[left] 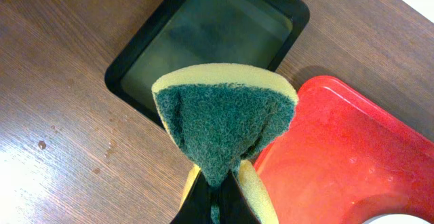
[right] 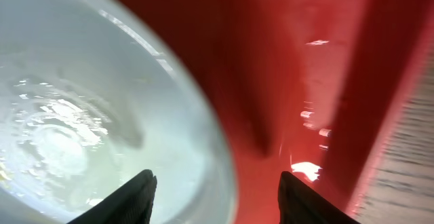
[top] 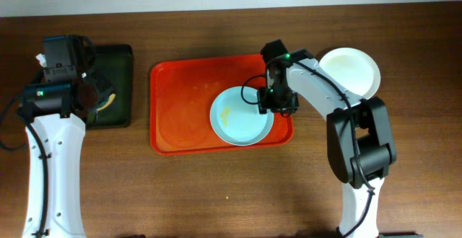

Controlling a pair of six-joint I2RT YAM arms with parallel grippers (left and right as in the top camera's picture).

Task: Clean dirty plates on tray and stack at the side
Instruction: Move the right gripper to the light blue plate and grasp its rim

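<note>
Item 1, far left: left gripper (top: 96, 98), jaws clamped on a folded sponge (left: 224, 119) (green scouring face outward, yellow foam at the edges). It hangs over the near edge of the dark tub (left: 203, 37), which stands on the wooden table (top: 216, 195) just left of the tray.

Item 2, centre: red tray (top: 177, 104), flat on the table, its left half bare and wet-looking.

Item 3: pale blue plate (top: 242, 119), lying in the tray's right half, with a yellow smudge (top: 226, 114) left of its middle.

Item 4: right gripper (right: 215, 178), jaws apart, low over the plate's right rim. In the right wrist view the rim runs between the two fingers (right: 139, 193), one over the plate and the other over the tray floor; whether either touches the plate cannot be told.

Item 5, far right: cream-white plate (top: 354, 71), on the table beyond the tray's right corner, apart from it.
</note>
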